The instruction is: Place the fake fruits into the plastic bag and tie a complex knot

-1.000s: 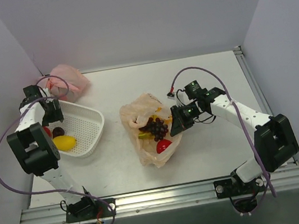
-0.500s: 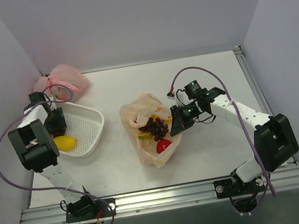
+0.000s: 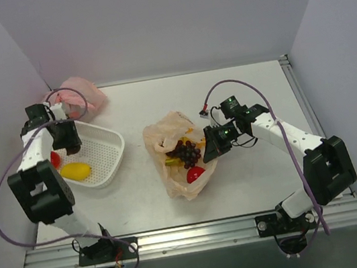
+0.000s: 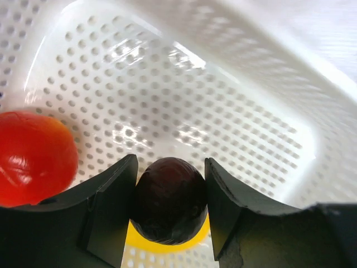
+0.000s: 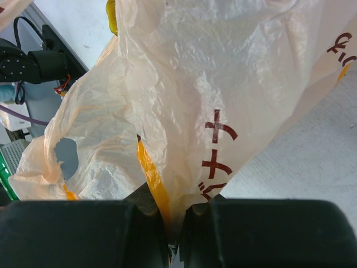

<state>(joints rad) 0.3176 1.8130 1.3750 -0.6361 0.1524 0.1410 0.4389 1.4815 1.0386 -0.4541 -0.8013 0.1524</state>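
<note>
- The left hand (image 3: 69, 143) hangs over the white basket (image 3: 111, 151), which stands near the left edge of the table (image 3: 246, 89).
- In the left wrist view its two fingers (image 4: 111, 195) press on both sides of a dark purple fruit (image 4: 169, 201). The hand is closed on this round, glossy fruit.
- A rim of the yellow fruit (image 4: 167, 244) shows right under the dark one. Whether the two touch I cannot tell.
- A red fruit (image 4: 34, 158) lies on the basket floor, left of the fingers in that view and apart from them.
- From above, the yellow fruit lies along the near side of the basket, and the red one sits by the wall closest to the table's left edge.
- The plastic bag (image 3: 165, 133) lies crumpled around the middle of the table, well apart from the basket.
- A grape bunch (image 3: 186, 152) shows at the bag's middle, a second red fruit (image 3: 195, 173) toward its near end, and a yellow piece (image 3: 171, 163) just left of the grapes.
- The right hand (image 3: 207, 151) is at the bag's right edge, beside the grapes.
- In the right wrist view its fingers are shut tight on a fold of the bag, and the thin film rises from between them.
- A tied pink bag (image 3: 82, 95) lies in the far left corner of the table, just beyond the basket.
</note>
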